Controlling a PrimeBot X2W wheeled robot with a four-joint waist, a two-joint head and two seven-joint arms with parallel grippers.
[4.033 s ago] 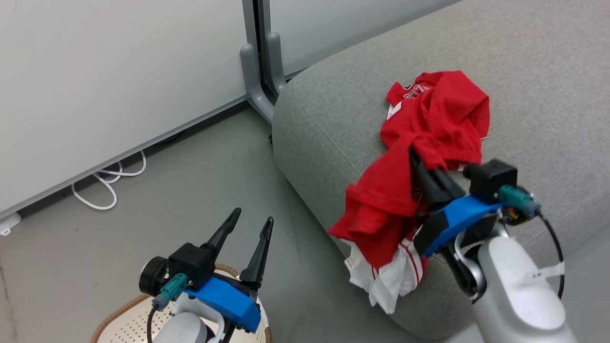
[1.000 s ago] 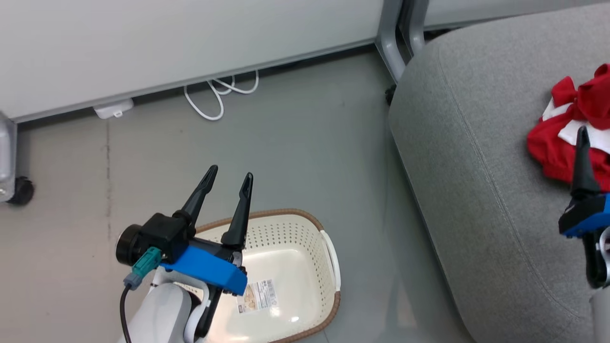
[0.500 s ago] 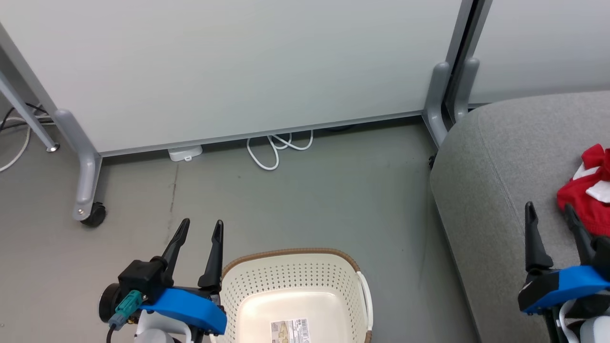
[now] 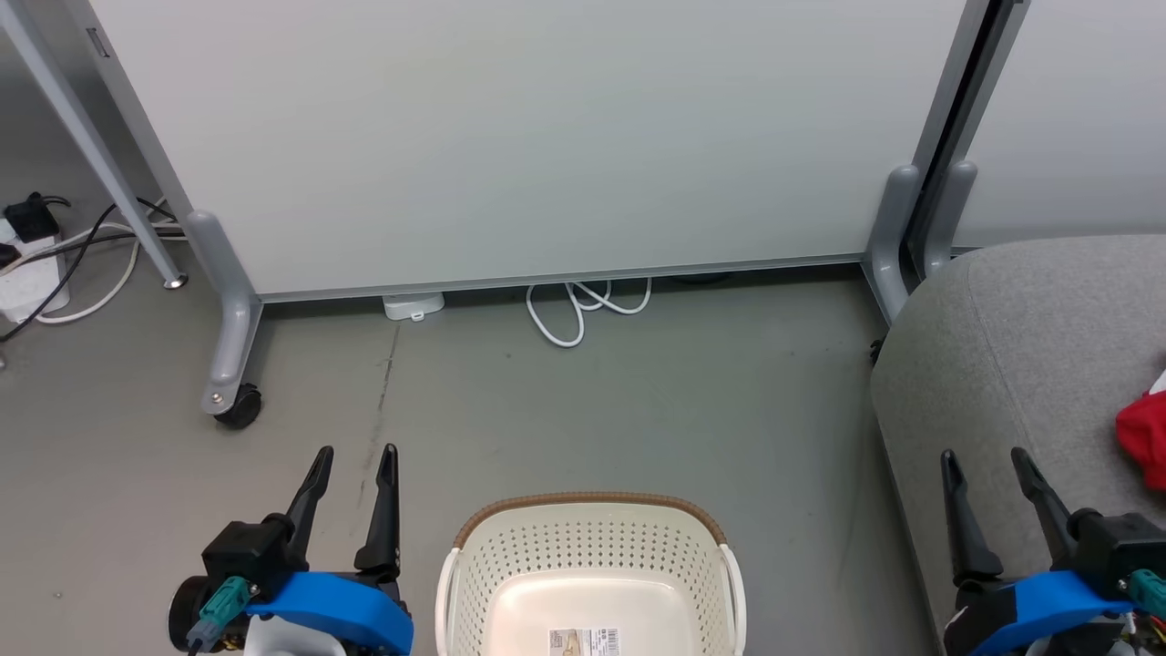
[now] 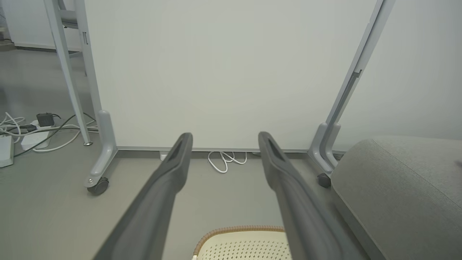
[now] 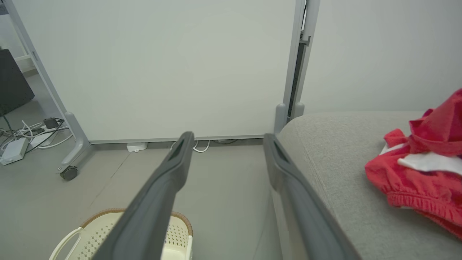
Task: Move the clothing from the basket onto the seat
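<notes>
Two claws idling wide open, both holding nothing: left claw [image 4: 358,451] and right claw [image 4: 983,454] are sitting in what I'm reading as a home pose, task done. Cream-white perforated plastic basket with brown woven-look rim [image 4: 592,499] is sitting between them, its visible part showing no garment. Bright red clothing with white trim [image 4: 1143,433] is lying on the large grey fabric seat cushion [image 4: 993,364], just right of the right claw. Four seconds back the right claw was buried in that fabric; now it's clear, and the view has swung left.
</notes>
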